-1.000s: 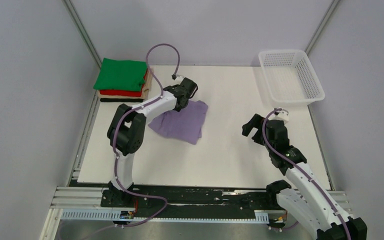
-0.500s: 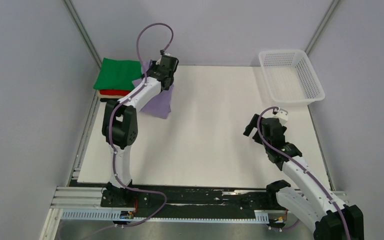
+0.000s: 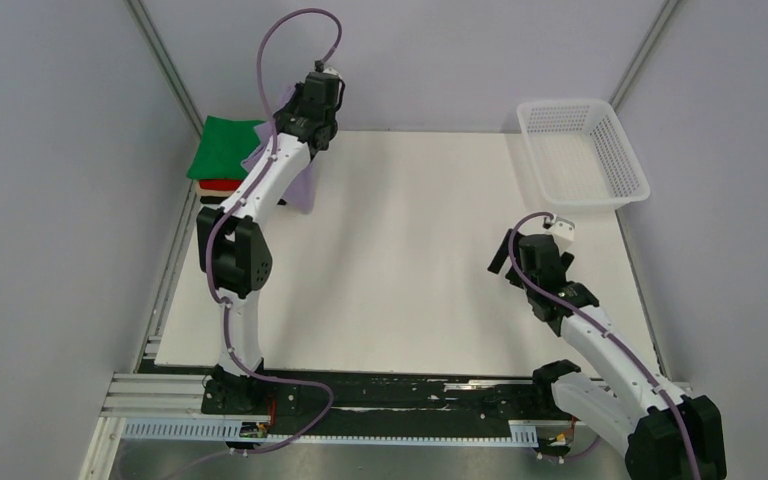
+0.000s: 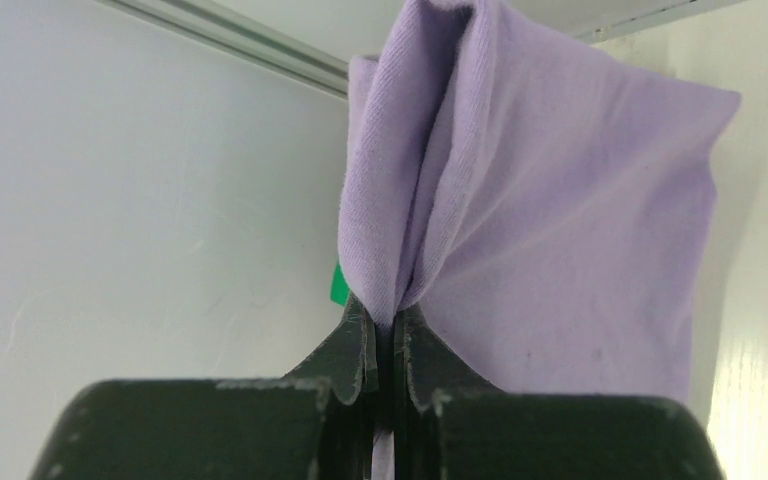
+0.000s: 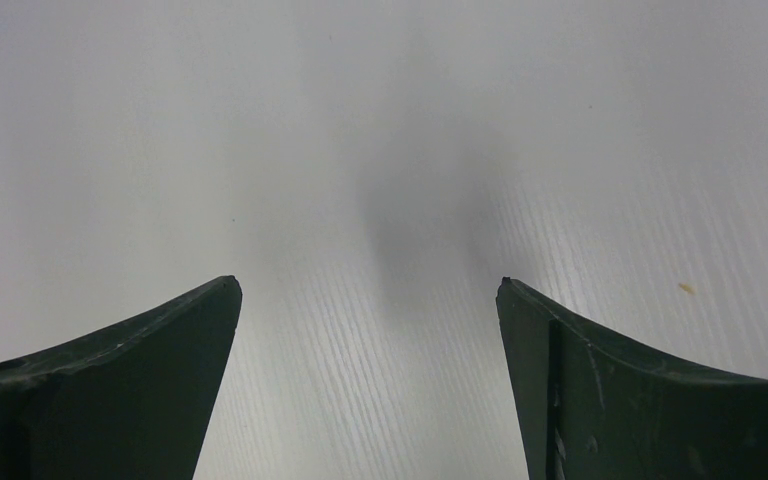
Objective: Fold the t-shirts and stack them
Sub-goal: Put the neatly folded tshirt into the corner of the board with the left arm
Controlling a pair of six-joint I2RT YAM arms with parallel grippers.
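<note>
Our left gripper was pressed shut on a bunched fold of the lavender t-shirt, which hung free over the far-left part of the table. The stack, green t-shirt over red t-shirt, lay just left of the hanging cloth and below it. We judged the placing move would go leftward and down. Our right gripper was spread, empty and well apart.

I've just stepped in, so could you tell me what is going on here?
The left end effector is shut on the lavender t-shirt, holding it up by the stack of folded shirts at the far left corner of the table. The right end effector hangs open over the table, holding nothing.
</note>
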